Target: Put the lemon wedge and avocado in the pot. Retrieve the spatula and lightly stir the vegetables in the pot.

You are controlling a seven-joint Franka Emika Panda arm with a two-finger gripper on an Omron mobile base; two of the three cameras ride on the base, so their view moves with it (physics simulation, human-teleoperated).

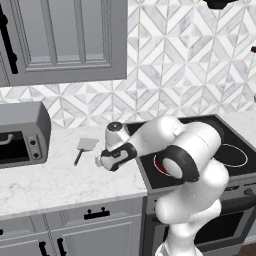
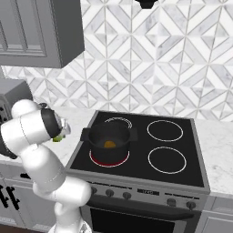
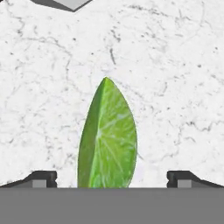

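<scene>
Gripper point(image 3: 112, 180) hangs over the marble counter point(image 1: 45, 185) left of the stove, fingers spread wide, holding nothing. On the near-left burner sits the pot point(image 2: 109, 139) (something orange-brown lies inside, probably the avocado). Farther back on the counter lies the spatula point(image 1: 85, 147). Smallest, the lemon wedge point(image 3: 107, 140) lies between the fingertips; closing off-centre could squirt its tapered body sideways.
</scene>
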